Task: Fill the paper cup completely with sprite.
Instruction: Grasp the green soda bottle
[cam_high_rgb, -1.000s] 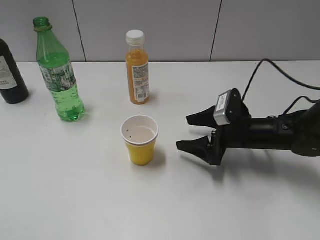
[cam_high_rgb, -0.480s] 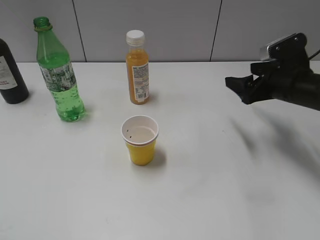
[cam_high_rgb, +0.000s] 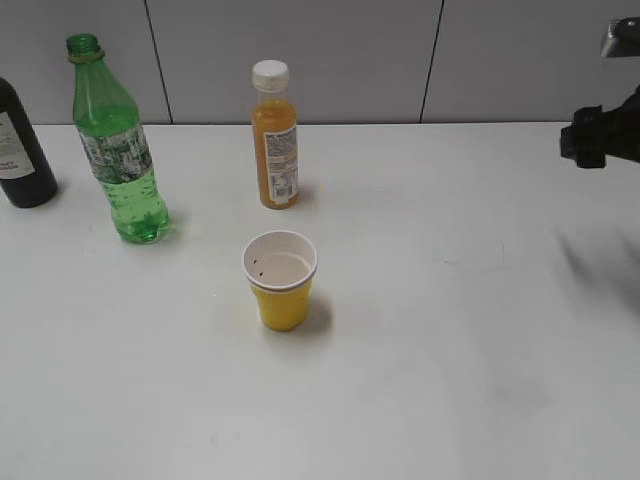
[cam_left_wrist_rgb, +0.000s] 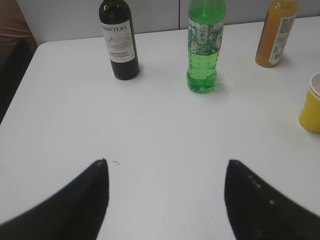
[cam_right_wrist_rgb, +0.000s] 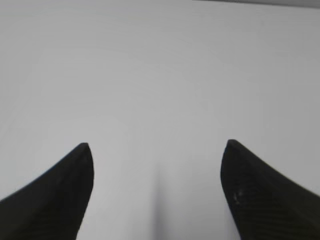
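The yellow paper cup (cam_high_rgb: 280, 282) stands upright mid-table, its white inside showing a few dark specks; its edge also shows in the left wrist view (cam_left_wrist_rgb: 312, 102). The green sprite bottle (cam_high_rgb: 120, 150), capped and part full, stands upright at the back left, and shows in the left wrist view (cam_left_wrist_rgb: 204, 52). My left gripper (cam_left_wrist_rgb: 166, 165) is open and empty over bare table, well short of the bottles. My right gripper (cam_right_wrist_rgb: 157, 147) is open and empty over bare table; only its dark tip (cam_high_rgb: 582, 140) shows at the far right edge of the exterior view.
An orange juice bottle (cam_high_rgb: 274, 135) with a white cap stands behind the cup. A dark glass wine bottle (cam_high_rgb: 20, 140) stands at the far left, left of the sprite (cam_left_wrist_rgb: 118, 42). The white table's left edge (cam_left_wrist_rgb: 20, 95) shows in the left wrist view.
My right gripper has pulled back from beside the cup, up and to the right, to the frame's edge. Cup and bottles have not moved.
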